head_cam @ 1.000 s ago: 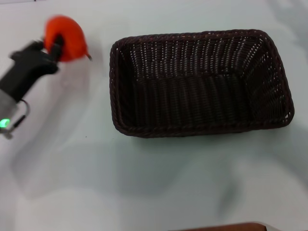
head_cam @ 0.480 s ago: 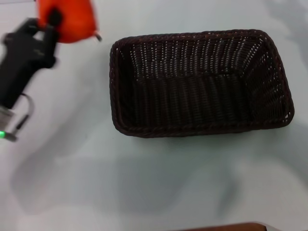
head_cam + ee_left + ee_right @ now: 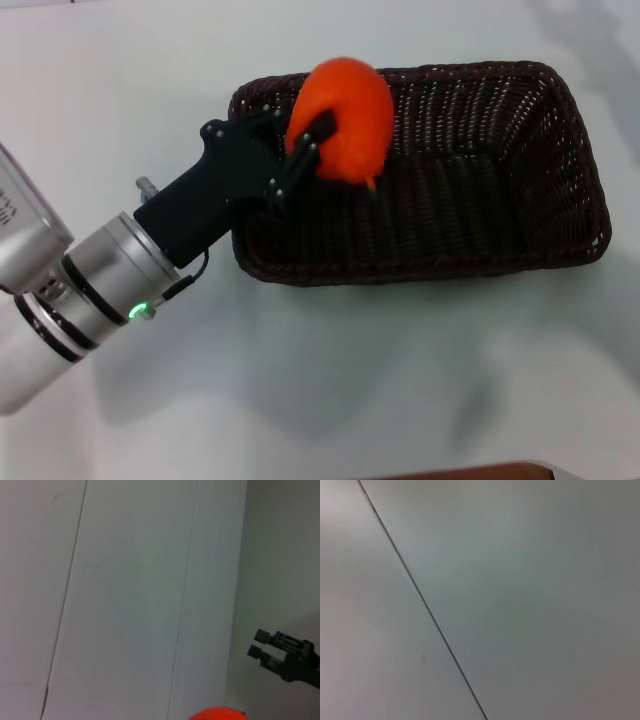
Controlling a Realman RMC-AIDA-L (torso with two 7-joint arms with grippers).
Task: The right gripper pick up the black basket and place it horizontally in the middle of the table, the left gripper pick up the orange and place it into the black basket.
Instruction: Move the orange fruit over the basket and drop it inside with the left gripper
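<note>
Pincer (image 3: pixel 318 140) partly hides orange (image 3: pixel 342 120) over basket (image 3: pixel 560 200).

woven wicker basket (image 3: pixel 480 220), smooth matt table (image 3: pixel 330 390)

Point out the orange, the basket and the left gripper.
orange (image 3: pixel 345 115): head view, middle of its skin.
basket (image 3: pixel 590 190): head view, right rim.
left gripper (image 3: pixel 312 140): head view, between its fingertips, against the orange.

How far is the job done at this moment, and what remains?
Done: the black basket lies lengthwise mid-table. In hand: the left gripper holds the orange over the basket's left end, not released. Left: lower and let go. The right gripper shows in the left wrist view.
</note>
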